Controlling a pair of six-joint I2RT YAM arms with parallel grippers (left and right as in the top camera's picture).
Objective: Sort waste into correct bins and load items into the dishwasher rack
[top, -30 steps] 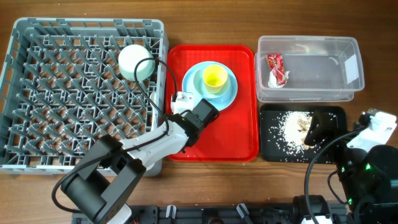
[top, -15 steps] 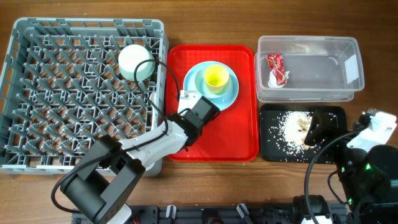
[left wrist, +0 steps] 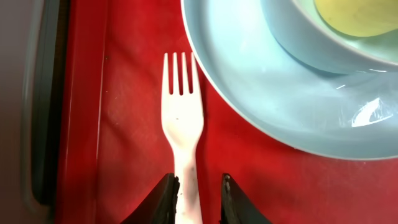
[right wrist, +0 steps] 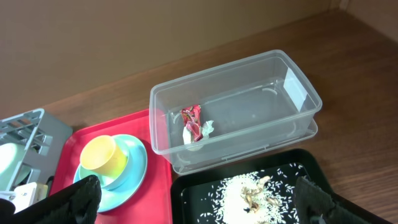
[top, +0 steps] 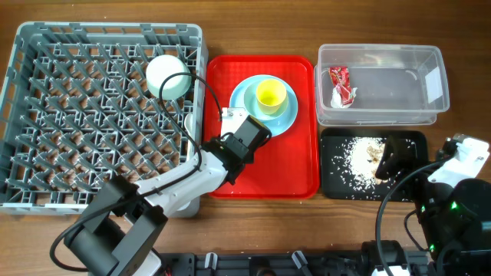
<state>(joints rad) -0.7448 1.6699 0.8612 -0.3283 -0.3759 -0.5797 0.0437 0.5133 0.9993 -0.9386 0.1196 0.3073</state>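
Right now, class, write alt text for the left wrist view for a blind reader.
A white fork lies on a red tray, its handle inside the open left gripper. A light blue plate holding a bowl sits upper right.

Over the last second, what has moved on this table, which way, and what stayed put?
The left gripper pushed forward and rightward over the red tray, taking the white fork along; the light blue plate with its bowl and yellow cup slid slightly toward the clear tub. The jaws now stand slightly apart round the handle. The dishwasher rack, wrapper and rice stayed put.
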